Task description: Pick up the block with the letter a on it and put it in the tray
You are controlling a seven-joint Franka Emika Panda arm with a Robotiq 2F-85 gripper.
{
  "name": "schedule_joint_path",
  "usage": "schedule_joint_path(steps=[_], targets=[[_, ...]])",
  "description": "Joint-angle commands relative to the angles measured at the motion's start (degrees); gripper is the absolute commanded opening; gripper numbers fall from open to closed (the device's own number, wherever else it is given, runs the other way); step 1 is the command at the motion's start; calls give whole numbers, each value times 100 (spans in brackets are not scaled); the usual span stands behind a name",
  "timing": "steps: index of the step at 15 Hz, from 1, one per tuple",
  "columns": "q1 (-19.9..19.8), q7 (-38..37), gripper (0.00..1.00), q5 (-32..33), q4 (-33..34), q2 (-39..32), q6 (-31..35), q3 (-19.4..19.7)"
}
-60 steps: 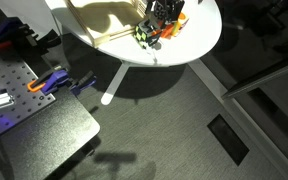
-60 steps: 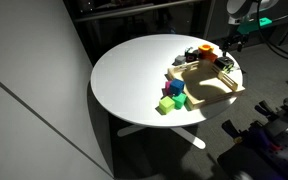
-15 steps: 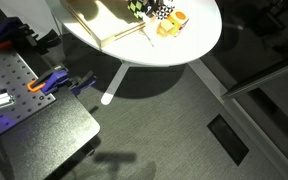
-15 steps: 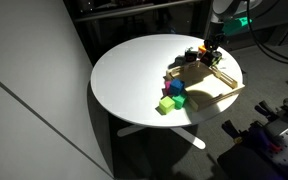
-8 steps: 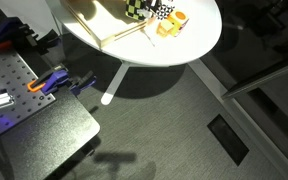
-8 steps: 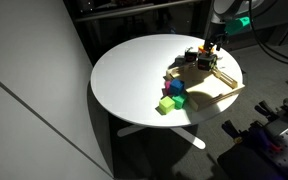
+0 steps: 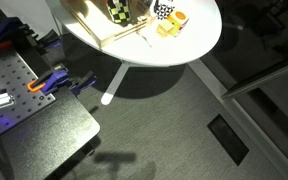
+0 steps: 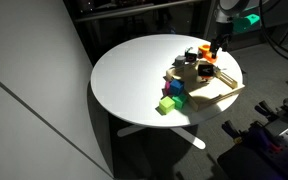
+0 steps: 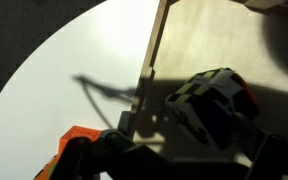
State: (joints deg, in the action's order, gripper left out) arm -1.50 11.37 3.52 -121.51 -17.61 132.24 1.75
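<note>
**Block loose over the tray**

The block (image 9: 212, 100) fills the lower middle of the wrist view; it has dark and white faces; it sits between the two dark fingers of the claw (image 9: 184, 155); the fingers are blurry, but they stand apart, with a gap between the left one and the block, so the claw is not holding it; pale wood of the tray (image 9: 214, 30) lies under the block, with a dark shadow on the wood beside it; the thin rim of the tray runs up the picture just next to the block, and the white table (image 9: 64, 60) is past the rim; a bit of an orange piece (image 9: 76, 138) shows at the bottom edge, on the table side

In an exterior view the block (image 7: 119, 12) shows its yellow-green edges and is over the tray (image 7: 84, 12); a white piece with black dots (image 7: 162, 10) and an orange-yellow piece (image 7: 176, 20) sit on the table near the tray, apart from the block; green blocks (image 8: 169, 102) lie on the table by the tray's other end, well apart from the claw
</note>
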Motion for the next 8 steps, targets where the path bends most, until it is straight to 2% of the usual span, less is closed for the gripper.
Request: schedule_joint_path(steps=[1, 8], targets=[[-71, 90, 100, -74, -163, 357, -547, -83], [56, -92, 100, -56, -200, 849, -1744, -173]])
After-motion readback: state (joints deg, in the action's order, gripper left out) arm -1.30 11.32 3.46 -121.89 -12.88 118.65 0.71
